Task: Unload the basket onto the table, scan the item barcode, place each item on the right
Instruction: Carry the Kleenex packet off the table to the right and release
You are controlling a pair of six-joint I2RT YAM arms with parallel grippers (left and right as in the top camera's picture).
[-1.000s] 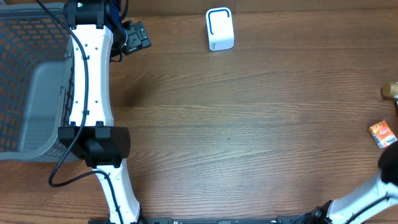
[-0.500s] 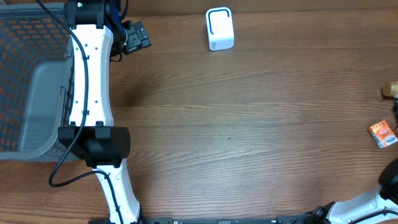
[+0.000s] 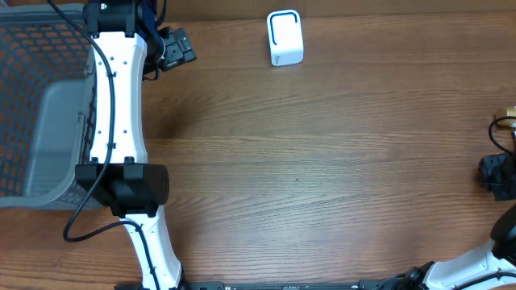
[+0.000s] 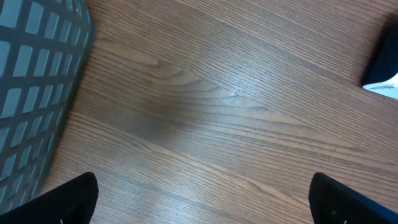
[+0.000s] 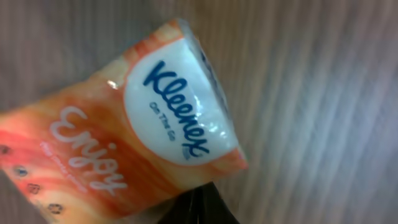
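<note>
Kleenex pack [image 5: 118, 149] sits at the desk's [image 3: 322, 161] right edge under the right hand [image 3: 498, 174] — jaws closed tight against its edge; gripped or not, can't tell. Left hand [image 4: 202, 202] spread wide near the far-left corner — beside the basket [image 3: 32, 97].

Close above the tips of the right gripper [image 5: 198, 210], an orange tissue pack [image 5: 81, 134] shows a white oval label bearing the brand "Kleenex" in dark blue script, with the smaller line "On The Go" under it, as seen from the right wrist camera. Up and to the left of the tips, beside the oval, the word "Enjoy" runs in pale lettering across the orange wrapper. Both lines read tilted — slanting down towards the right.
</note>
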